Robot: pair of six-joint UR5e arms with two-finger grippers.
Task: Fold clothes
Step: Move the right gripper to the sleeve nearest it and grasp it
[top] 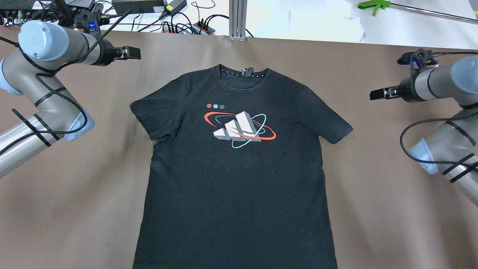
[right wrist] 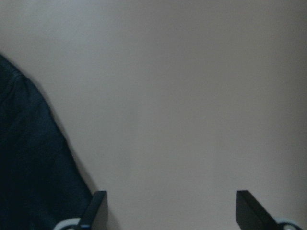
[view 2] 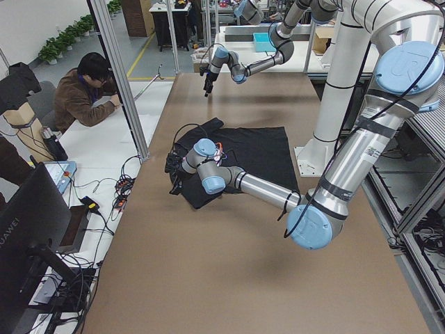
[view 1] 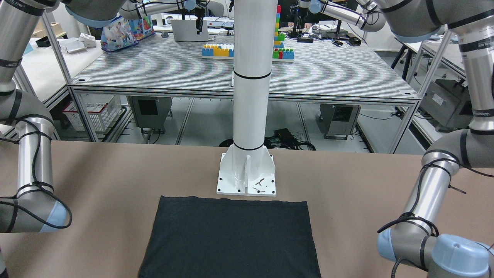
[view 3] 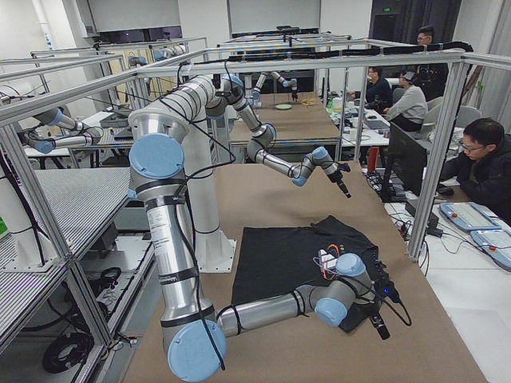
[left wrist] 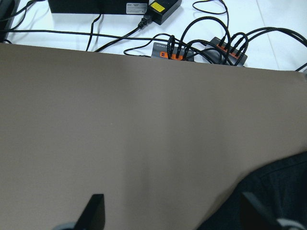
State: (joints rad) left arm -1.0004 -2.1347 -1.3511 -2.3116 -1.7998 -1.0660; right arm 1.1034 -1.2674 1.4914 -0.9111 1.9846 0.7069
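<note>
1. My left gripper is spread wide and holds nothing. It hovers off the collar-end corner of the T-shirt on my left, and my wrist view shows mostly bare table between the fingertips
2. My right gripper is likewise released and empty, out beyond the right sleeve and apart from it
3. The black T-shirt lies flat and face up on the table, its print showing. The collar is at the far side from me, both sleeves are spread out, and the hem sits just beside the white pole's base plate
4. I see no fold in it yet, so I judge this to be the approach before the first grasp
5. Next, I think each gripper must come inward and down to its own side, mine on the left to the left sleeve, and pinch the cloth edge low against the table. Both should lift and carry evenly, or the shirt will skew
</note>
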